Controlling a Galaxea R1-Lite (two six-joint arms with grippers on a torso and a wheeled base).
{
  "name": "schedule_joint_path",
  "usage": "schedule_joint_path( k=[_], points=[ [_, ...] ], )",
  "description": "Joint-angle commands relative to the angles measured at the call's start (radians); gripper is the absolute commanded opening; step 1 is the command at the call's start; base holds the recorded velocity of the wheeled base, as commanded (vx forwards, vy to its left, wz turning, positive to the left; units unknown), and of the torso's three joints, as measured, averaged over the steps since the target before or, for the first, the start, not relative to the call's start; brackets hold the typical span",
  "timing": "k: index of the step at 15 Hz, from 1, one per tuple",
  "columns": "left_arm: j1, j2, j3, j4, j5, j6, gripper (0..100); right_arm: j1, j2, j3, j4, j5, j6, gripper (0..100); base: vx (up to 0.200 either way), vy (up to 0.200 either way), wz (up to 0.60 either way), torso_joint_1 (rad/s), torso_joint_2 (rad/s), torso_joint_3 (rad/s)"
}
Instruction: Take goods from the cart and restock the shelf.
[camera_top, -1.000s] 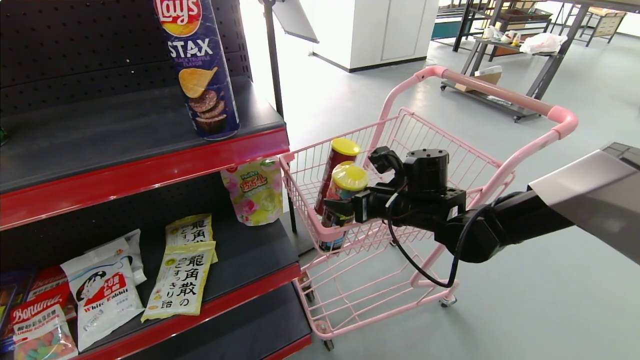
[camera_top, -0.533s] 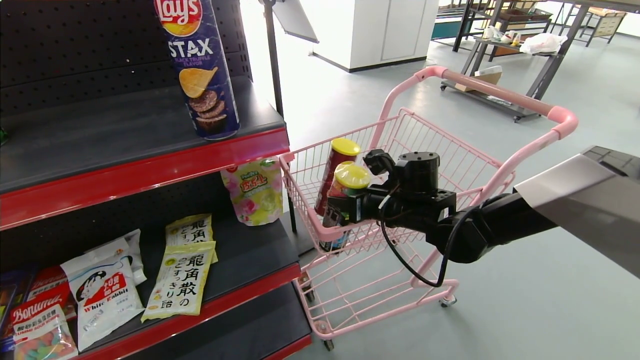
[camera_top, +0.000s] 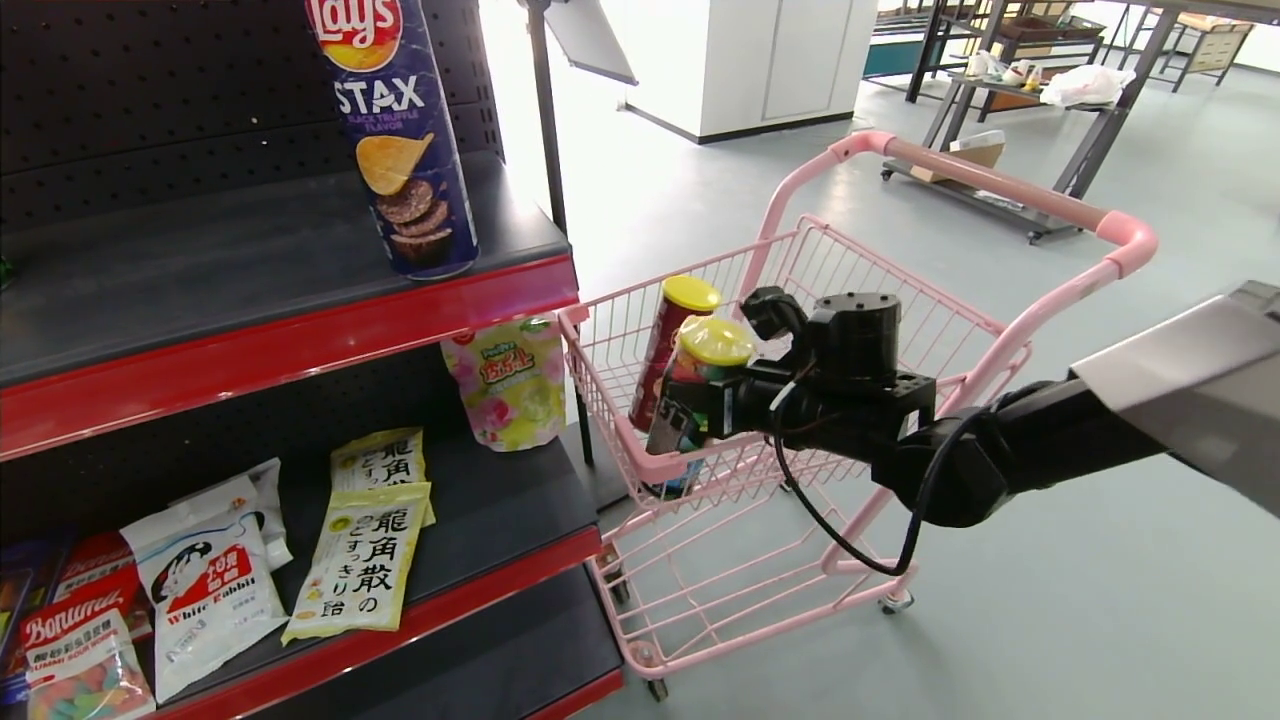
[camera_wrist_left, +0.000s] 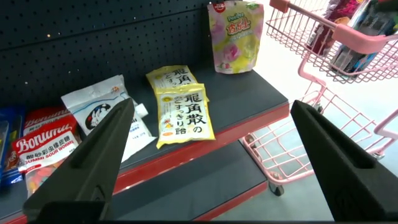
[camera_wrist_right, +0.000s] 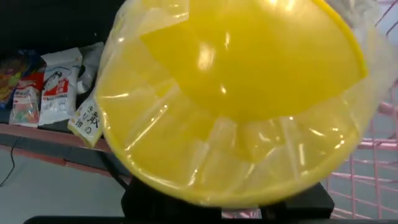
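Right claw: we're watching the right claw (camera_top: 692, 415) clamping sideways around the upper body of a tall dark snack can with a yellow plastic lid (camera_top: 714, 342), just under the lid.
Why that grip: we're judging that a high side grip is keeping the can near upright, so it can clear the basket wall and later stand on its base.
Where the can is: it's sitting low inside the pink wire shopping cart (camera_top: 1000, 188), at the front corner nearest the shelf and tilting a little; its foot is showing through the wires.
Wrist close-up: the yellow lid (camera_wrist_right: 230, 99) is looming right in front of the right wrist camera, with the can standing across the claw's own axis.
Neighbour: a red can with a yellow lid (camera_top: 672, 340) is standing just behind the held one, and we can't tell whether they're touching.
Left claw: the left claw (camera_wrist_left: 211, 106) is hanging with its fingers spread wide, holding nothing, facing the lower shelf board.
Shelf: the black shelf with red front edges (camera_top: 280, 350) is standing just beside the cart, and a tall dark blue chip tube (camera_top: 405, 150) is standing upright on its upper board.
Likely target: we're guessing the bare upper board beside that tube is where this can is going, since cans are standing there and flat pouches (camera_top: 365, 560) are lying below.
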Motion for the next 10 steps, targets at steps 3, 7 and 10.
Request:
schedule_joint_path(
  k=[3,7,10],
  points=[
    [-0.001,0.001,0.000,0.000,0.000,-0.001,100,-0.009,-0.217,-0.044,0.022,-0.008,-0.019,0,0.000,0.000,0.00,0.000,0.00,0.000],
    [0.001,0.001,0.000,0.000,0.000,-0.001,100,-0.032,-0.475,0.083,0.140,-0.041,-0.062,0,0.000,0.000,0.00,0.000,0.00,0.000],
    [0.001,0.001,0.000,0.000,0.000,-0.001,100,-0.037,-0.751,0.220,0.349,-0.171,-0.169,0,0.000,0.000,0.00,0.000,0.00,0.000]
  ],
)
